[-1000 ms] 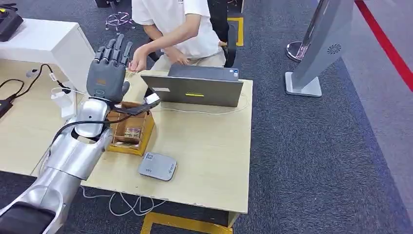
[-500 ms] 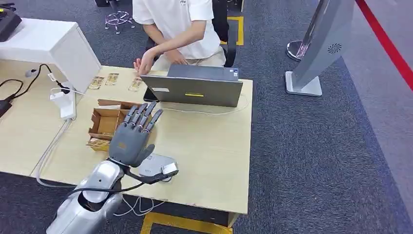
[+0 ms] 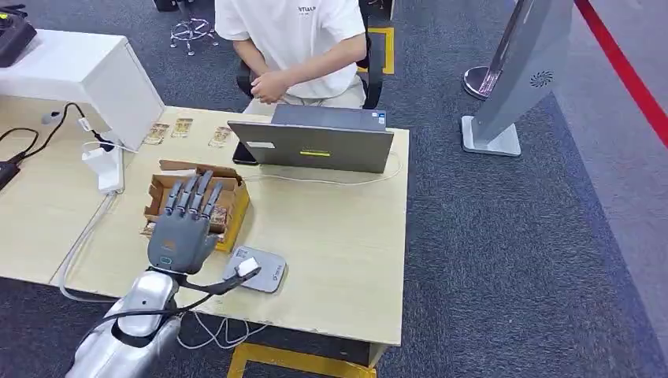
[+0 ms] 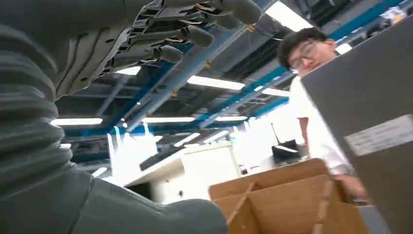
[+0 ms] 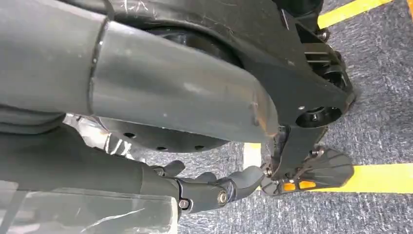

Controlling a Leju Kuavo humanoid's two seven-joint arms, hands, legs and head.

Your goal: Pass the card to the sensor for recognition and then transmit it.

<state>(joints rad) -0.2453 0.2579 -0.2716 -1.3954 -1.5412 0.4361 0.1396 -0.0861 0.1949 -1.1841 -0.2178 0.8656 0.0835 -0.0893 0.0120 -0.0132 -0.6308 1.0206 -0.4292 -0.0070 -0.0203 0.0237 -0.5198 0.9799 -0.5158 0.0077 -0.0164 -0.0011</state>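
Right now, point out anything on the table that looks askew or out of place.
Only small things: the cardboard box sits skewed to the table edge with its flap open, and a white cable dangles off the front edge. The left hand hovers, holding nothing.

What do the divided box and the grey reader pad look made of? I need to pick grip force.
The box looks like corrugated cardboard, brown inside with a yellow outer side, matt, with folded flaps and slotted dividers. The reader pad seems to be moulded plastic, smooth light grey with rounded corners and small printed marks; its exact material is uncertain.
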